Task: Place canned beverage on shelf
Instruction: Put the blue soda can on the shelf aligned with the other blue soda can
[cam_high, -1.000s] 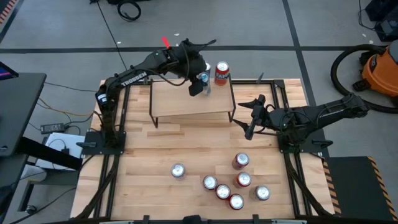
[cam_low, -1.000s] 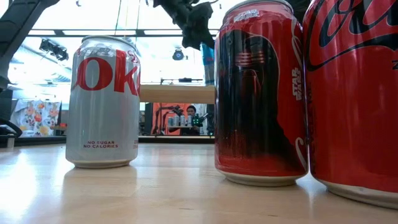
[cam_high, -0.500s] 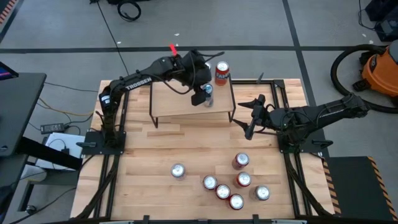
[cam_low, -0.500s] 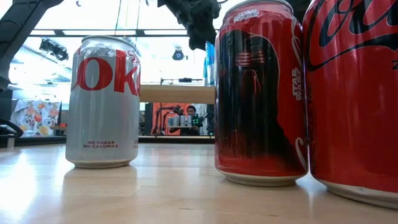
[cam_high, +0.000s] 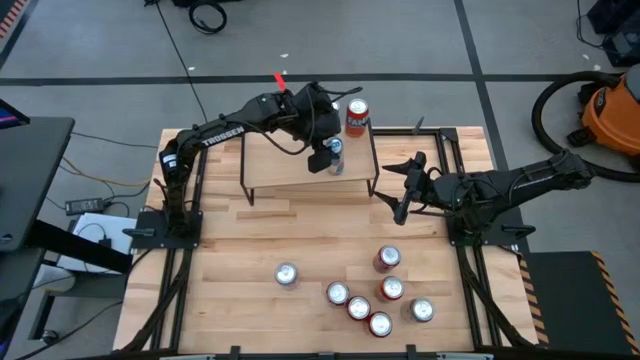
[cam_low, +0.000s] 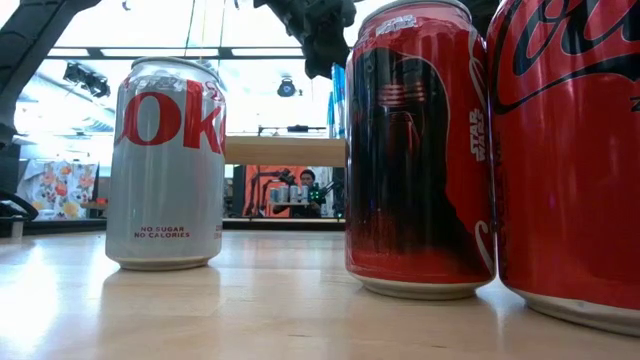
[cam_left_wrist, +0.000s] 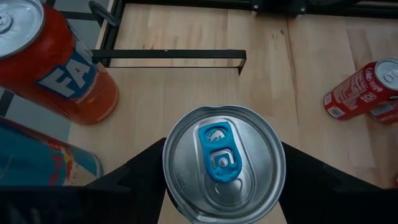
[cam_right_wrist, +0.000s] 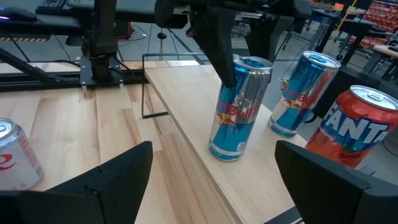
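My left gripper (cam_high: 322, 152) reaches over the shelf (cam_high: 290, 165), a low light-wood board on thin black legs, and is shut on a slim blue and silver can (cam_right_wrist: 239, 109) with a blue tab (cam_left_wrist: 221, 155). A second slim blue can (cam_right_wrist: 303, 93) and an orange Fanta can (cam_high: 357, 117) stand on their bases on the shelf's far right part. My right gripper (cam_high: 405, 190) is open and empty over the table, to the right of the shelf. My left gripper pinches the slim can's upper wall just under its top rim (cam_left_wrist: 166, 165) between its two fingers (cam_left_wrist: 140, 177), one on each side. The fingers come from above, pointing down. The can stands slightly tilted, its base (cam_right_wrist: 225, 151) on the shelf board.
Several Coke cans stand in a cluster (cam_high: 380, 295) on the slatted table's near right part, and one silver can (cam_high: 287, 274) stands apart to their left. In the low view they fill the foreground (cam_low: 420, 150). An orange vacuum (cam_high: 610, 110) stands beyond the table's right edge.
My left gripper has carried the slim can toward the table's near edge and right over the shelf and down, away from the Fanta can, then held almost still. It has stayed shut on the can.
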